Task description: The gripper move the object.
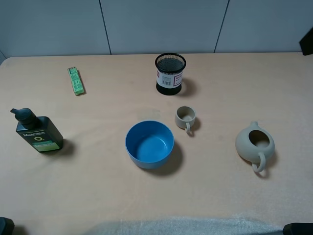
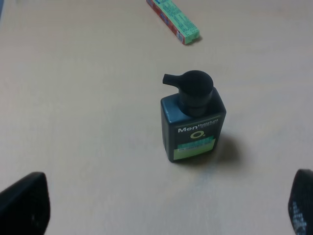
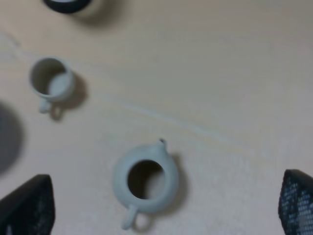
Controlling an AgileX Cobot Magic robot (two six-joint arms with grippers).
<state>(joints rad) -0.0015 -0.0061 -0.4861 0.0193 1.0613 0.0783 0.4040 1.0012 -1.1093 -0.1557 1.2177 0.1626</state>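
Note:
The object, a small beige-grey cup [image 1: 186, 118] with a loop handle, stands upright on the table just right of the blue bowl [image 1: 149, 144]. It also shows in the right wrist view [image 3: 52, 82], empty. My right gripper [image 3: 161, 208] is open, its dark fingertips [image 3: 29, 208] wide apart at the frame edges, above the beige teapot [image 3: 145, 182] and well away from the cup. My left gripper [image 2: 161, 210] is open and empty, its fingertips [image 2: 24, 208] wide apart, near the dark pump bottle [image 2: 193, 122]. In the exterior high view only dark bits of the arms show at the bottom corners and the upper right edge.
A beige teapot [image 1: 255, 143] sits right of the cup. A black mesh pen holder [image 1: 170, 73] stands behind the cup. A dark pump bottle [image 1: 38, 132] is at the left, and a green packet [image 1: 76, 81] lies at the back left, also in the left wrist view [image 2: 173, 19].

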